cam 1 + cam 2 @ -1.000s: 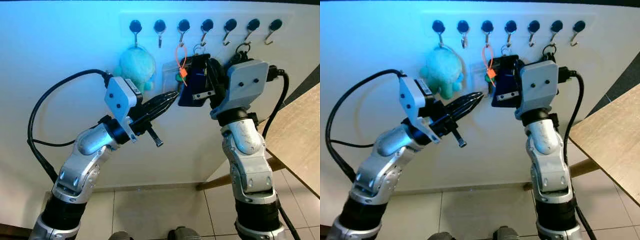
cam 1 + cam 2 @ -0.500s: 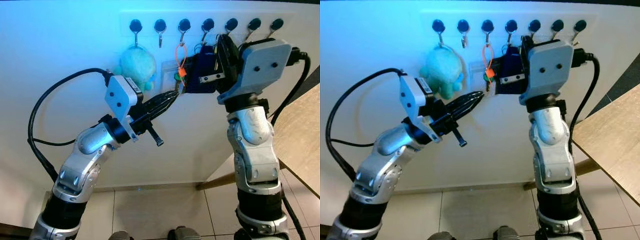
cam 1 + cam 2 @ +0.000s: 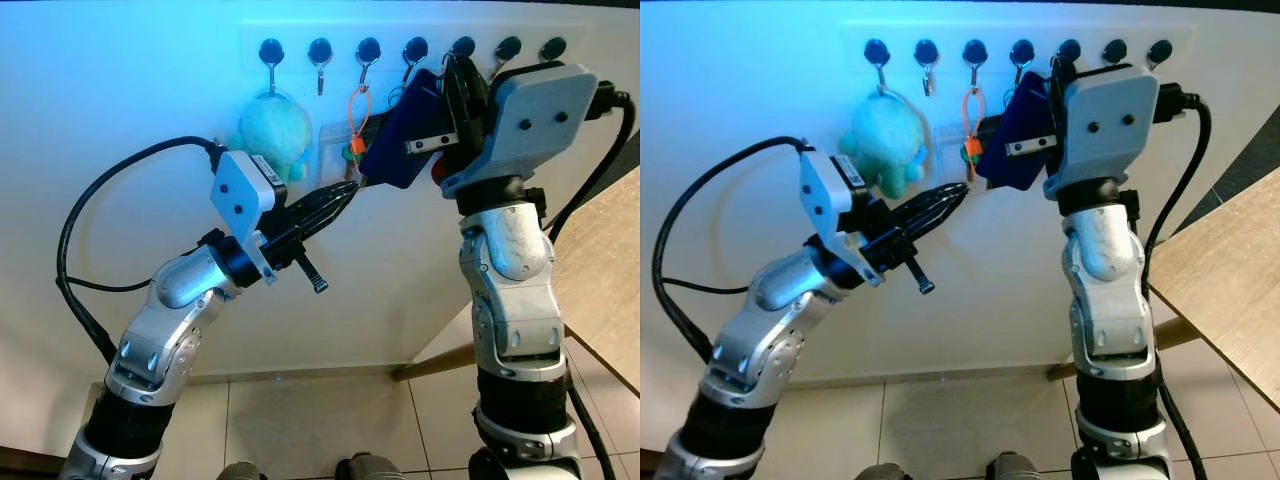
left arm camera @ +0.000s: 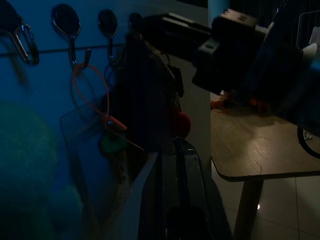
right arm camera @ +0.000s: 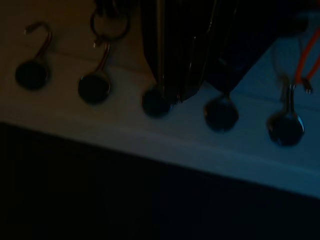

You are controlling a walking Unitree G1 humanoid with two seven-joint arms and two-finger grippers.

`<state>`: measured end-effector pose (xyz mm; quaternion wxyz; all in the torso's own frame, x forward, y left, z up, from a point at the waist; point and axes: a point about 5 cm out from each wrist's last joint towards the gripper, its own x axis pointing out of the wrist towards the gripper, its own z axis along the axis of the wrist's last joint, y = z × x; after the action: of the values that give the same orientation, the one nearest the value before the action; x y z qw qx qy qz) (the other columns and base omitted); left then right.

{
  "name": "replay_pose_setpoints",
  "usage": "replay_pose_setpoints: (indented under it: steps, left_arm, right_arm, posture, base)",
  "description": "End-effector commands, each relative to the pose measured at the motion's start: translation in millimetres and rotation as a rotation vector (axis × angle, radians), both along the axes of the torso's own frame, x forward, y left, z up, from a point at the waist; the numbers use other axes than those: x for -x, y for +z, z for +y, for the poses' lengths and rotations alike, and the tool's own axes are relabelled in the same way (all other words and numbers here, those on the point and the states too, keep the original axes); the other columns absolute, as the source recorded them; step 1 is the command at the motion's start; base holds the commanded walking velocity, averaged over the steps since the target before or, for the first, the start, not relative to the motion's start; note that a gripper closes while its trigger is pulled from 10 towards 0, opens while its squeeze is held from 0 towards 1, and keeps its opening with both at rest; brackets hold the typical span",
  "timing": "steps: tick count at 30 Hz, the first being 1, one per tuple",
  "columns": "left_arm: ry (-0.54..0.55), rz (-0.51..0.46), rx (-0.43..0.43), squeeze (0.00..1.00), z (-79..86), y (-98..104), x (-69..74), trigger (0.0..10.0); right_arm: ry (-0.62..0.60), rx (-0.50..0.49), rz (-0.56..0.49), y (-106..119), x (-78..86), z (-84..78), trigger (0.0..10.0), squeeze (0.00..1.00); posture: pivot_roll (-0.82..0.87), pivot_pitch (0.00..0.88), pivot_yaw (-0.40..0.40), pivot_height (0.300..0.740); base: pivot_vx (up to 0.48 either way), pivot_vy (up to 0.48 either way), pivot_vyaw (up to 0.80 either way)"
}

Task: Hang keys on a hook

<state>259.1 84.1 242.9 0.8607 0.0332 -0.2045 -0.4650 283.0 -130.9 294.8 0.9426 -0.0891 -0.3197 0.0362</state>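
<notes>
A row of black-capped hooks [image 3: 415, 47] runs along the white wall. My right gripper [image 3: 450, 70] is raised to the hook rail and is shut on a dark blue key pouch [image 3: 403, 135], which hangs tilted below the fourth and fifth hooks. In the right wrist view its fingertips [image 5: 172, 85] touch one hook's cap [image 5: 156, 102]. A red bead [image 4: 180, 123] dangles by the pouch. My left gripper [image 3: 345, 192] is shut and empty, pointing at a green key [image 3: 355, 152] hung on an orange loop [image 3: 360, 108] from the third hook.
A teal plush toy [image 3: 272, 130] hangs from the first hook. A metal ring [image 5: 107, 22] hangs on a hook near the rail's right end. A wooden table [image 3: 600, 250] stands at the right, over tiled floor [image 3: 320, 420].
My right gripper has risen from below the hooks to the rail, carrying the blue pouch up and tilting it. The left arm has stayed put.
</notes>
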Motion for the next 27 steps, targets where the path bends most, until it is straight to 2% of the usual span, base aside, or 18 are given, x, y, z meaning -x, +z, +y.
replay_pose_setpoints:
  steps: [1,9,27]
  left_arm:
    - [-0.038,-0.008,0.015,0.0,-4.9,3,4.3,10.0]
    - [-0.052,-0.008,0.01,0.0,-6.6,4,5.1,10.0]
    - [-0.044,-0.008,0.015,0.0,-5.6,6,4.8,10.0]
  right_arm:
    - [-0.016,-0.003,0.003,-2,2.8,-2.4,10.0,0.0]
    - [-0.006,-0.019,0.052,-15,9.4,-0.4,10.0,0.0]
    - [0.003,-0.026,0.044,-5,7.1,-2.5,10.0,0.0]
  posture:
    - [0.03,0.101,-0.033,0.74]
    - [0.03,0.099,-0.028,0.74]
    - [0.03,0.111,-0.028,0.74]
  base:
    - [0.0,0.0,0.0]
    - [0.0,0.0,0.0]
    - [0.0,0.0,0.0]
